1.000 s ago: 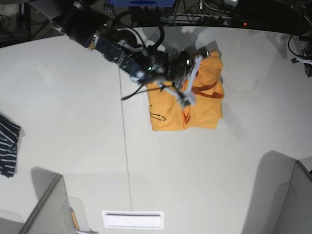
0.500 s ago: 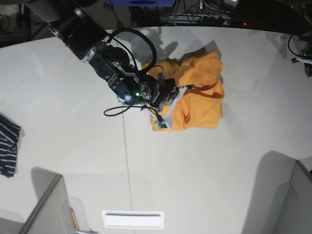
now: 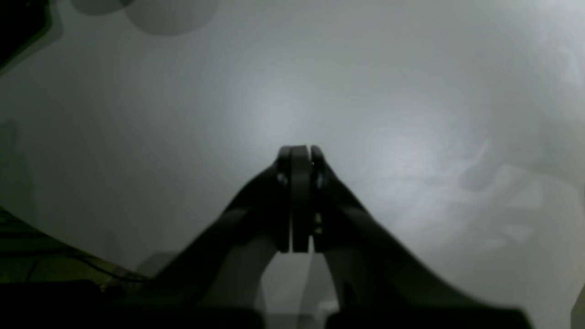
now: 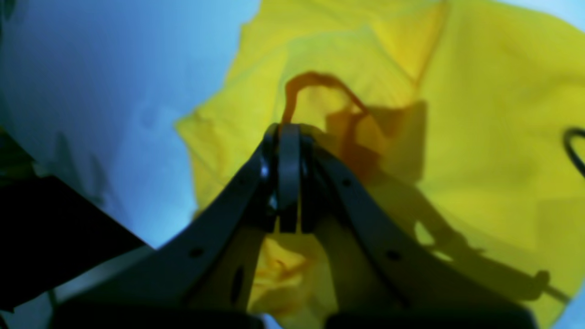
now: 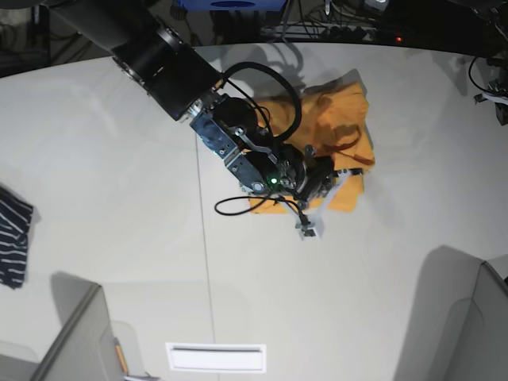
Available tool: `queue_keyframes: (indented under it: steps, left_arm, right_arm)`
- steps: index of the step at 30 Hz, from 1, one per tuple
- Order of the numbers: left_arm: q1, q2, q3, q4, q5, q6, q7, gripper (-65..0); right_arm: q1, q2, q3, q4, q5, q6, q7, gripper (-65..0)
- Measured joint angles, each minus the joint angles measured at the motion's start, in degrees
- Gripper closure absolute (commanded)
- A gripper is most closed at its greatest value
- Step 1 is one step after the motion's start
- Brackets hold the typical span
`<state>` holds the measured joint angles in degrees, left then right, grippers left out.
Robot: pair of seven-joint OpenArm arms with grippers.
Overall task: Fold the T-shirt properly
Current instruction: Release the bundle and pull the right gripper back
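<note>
The T-shirt (image 5: pixel 349 119) lies as a rumpled orange-yellow bundle at the back middle of the white table (image 5: pixel 119 159), with a darker collar band (image 5: pixel 351 151) on top. My right arm reaches across it from the back left and hides its left and front parts. My right gripper (image 5: pixel 308 231) is shut with nothing between its fingers, its tips at the shirt's front edge well above the table. In the right wrist view the shut right gripper (image 4: pixel 289 130) points over the yellow T-shirt (image 4: pixel 480 137). In the left wrist view the left gripper (image 3: pixel 299 153) is shut above bare grey tabletop.
A small dark striped garment (image 5: pixel 12 238) lies at the table's left edge. A white rectangular label (image 5: pixel 216 357) sits near the front edge. Grey panels stand at the front left (image 5: pixel 79 341) and front right (image 5: pixel 476 325) corners. Cables and equipment line the back edge.
My shut right gripper has swept from the shirt's top, past its front-left corner, to its front edge. The arm now covers more of the shirt, and the cloth has shifted slightly right.
</note>
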<state>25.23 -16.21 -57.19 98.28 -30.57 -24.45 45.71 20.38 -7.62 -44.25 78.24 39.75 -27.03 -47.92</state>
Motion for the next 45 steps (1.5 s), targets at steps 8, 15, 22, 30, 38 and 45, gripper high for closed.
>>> queue_keyframes:
  steps: [8, 15, 22, 30, 38, 45]
  left_arm:
    - [-0.13, -0.04, -0.02, 0.00, 0.02, 0.02, 0.00, 0.0]
    - [-0.13, -0.13, -0.04, 0.00, 0.02, 0.00, 0.02, 0.0]
    - [-0.13, -0.13, -0.04, 0.11, 0.00, 0.02, 0.00, 0.0]
    - [0.22, -0.02, -0.04, 0.11, 0.02, 0.00, 0.00, 0.0]
    - [0.33, 0.02, -0.04, 0.11, 0.00, 0.00, 0.00, 0.0]
    - [-0.11, 0.00, -0.04, 0.11, 0.00, 0.00, 0.02, 0.0]
  right_arm:
    - [7.80, -0.09, -9.18, 0.44, 11.47, -1.22, 1.29, 0.0]
    - [5.99, 4.48, -6.71, 5.44, 10.88, -12.09, -9.18, 0.0]
    - [2.51, 6.95, -6.64, 5.42, 10.93, -12.66, -8.96, 0.0]
    - [2.60, 8.24, -6.75, 1.79, 10.86, -12.61, -7.93, 0.0]
    - [2.69, 7.50, -6.97, -2.25, 10.86, -12.59, -3.61, 0.0]
    - [2.75, 3.58, -7.02, -2.23, 10.84, -12.52, -2.99, 0.0]
